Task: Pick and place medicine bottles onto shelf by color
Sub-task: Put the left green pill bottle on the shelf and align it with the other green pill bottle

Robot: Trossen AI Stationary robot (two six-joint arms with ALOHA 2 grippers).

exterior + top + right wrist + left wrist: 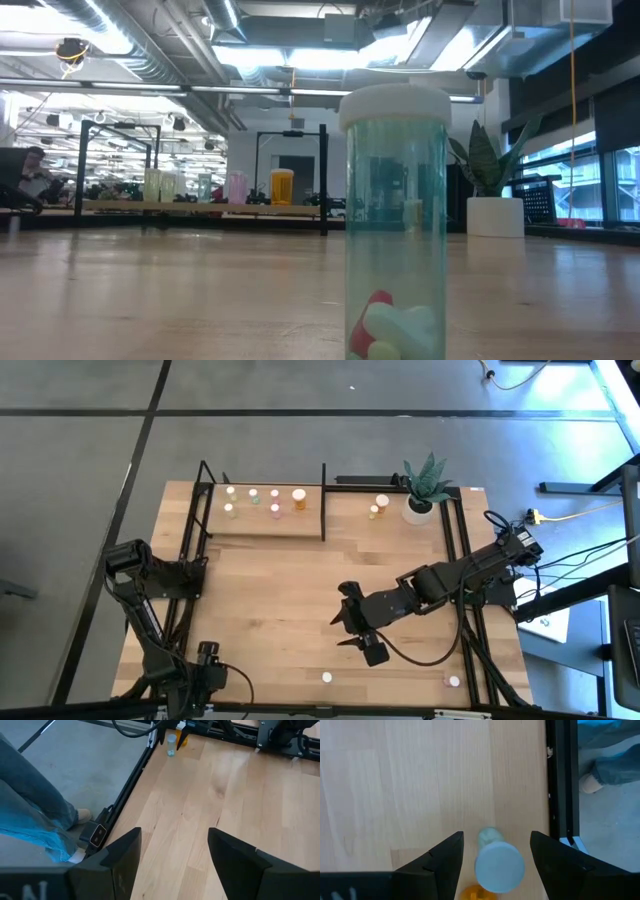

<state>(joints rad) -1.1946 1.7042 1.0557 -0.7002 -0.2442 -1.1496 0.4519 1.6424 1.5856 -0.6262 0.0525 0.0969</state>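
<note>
Wooden and pale, the shelf (pixel 265 523) sits at the far side of the desk (pixel 280 595), with a black frame around it. Six little medicine bottles (pixel 274 501) already stand on it in two short rows, and one of them is orange. Two more small bottles (pixel 377 506) wait on the desk near the plant pot (pixel 419 509), off the shelf. At the near edge of the desk stands a bottle with a white cap (pixel 327 678), and another one (pixel 454 682) stands farther toward the right corner. In the low view the near bottle (pixel 396 225) looks see-through, with pills at its bottom. The right gripper (pixel 347 630) hangs over the middle of the desk, near that bottle but not touching it. Its jaws are apart and hold nothing. The left gripper (pixel 495 860) is down by the near left corner, with its jaws apart too, and a white-capped bottle (pixel 497 862) stands between them but is not squeezed. I think the job is about half done, and the arms are getting ready for the next pick. The next move needs the left gripper, already down around a bottle, to close gently, then carry it to the bottles of its colour.
</note>
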